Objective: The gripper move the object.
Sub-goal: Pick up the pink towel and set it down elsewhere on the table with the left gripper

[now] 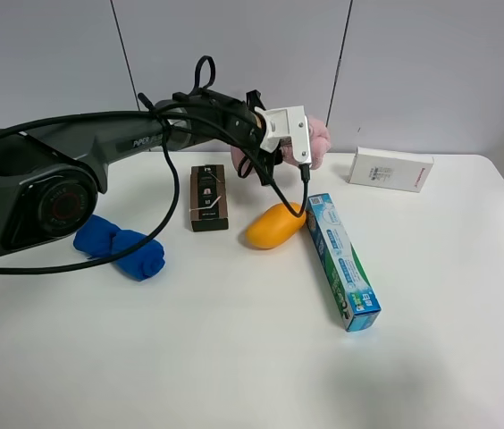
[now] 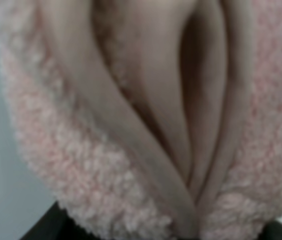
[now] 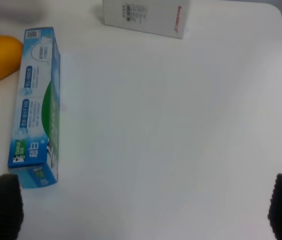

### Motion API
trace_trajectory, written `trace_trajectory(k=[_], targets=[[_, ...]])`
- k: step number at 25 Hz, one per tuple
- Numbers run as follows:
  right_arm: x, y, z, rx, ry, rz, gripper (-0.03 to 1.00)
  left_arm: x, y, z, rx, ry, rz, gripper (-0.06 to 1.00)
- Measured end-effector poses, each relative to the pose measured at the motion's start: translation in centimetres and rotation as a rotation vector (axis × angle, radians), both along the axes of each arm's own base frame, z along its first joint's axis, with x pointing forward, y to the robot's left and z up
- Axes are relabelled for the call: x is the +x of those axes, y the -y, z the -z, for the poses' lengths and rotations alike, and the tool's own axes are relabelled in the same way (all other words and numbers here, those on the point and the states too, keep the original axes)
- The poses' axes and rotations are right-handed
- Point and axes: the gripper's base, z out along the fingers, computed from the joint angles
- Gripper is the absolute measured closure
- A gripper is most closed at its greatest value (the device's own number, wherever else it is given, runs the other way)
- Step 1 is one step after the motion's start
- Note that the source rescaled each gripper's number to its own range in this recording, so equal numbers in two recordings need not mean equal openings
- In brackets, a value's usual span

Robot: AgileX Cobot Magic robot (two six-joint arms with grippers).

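The pink fluffy towel is held above the back of the table near the wall, partly hidden behind my left gripper, whose white block body reaches it from the left. In the left wrist view the towel fills the frame, its folds running together between the two dark fingers. The jaws are shut on it. My right gripper is open and empty above bare table, with only its dark fingertips showing. It is out of the high view.
A blue-green toothpaste box lies right of centre and shows in the right wrist view. An orange mango, a dark brown box, a blue rolled towel and a white box also lie on the white table.
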Motion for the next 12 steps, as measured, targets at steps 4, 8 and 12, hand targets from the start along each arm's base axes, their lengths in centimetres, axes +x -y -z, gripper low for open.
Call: trace_trajectory(k=[4,8,12], targets=[[0.0,0.0,0.0,0.0,0.0,0.0,-0.03,0.18,0.29,0.82,-0.046,0.003,-0.014,0.94],[0.0,0.0,0.0,0.0,0.0,0.0,-0.03,0.33,0.39,0.74,-0.071,0.024,-0.02,0.94],[0.0,0.0,0.0,0.0,0.0,0.0,-0.03,0.38,0.44,0.84,-0.084,0.025,-0.025,0.94]])
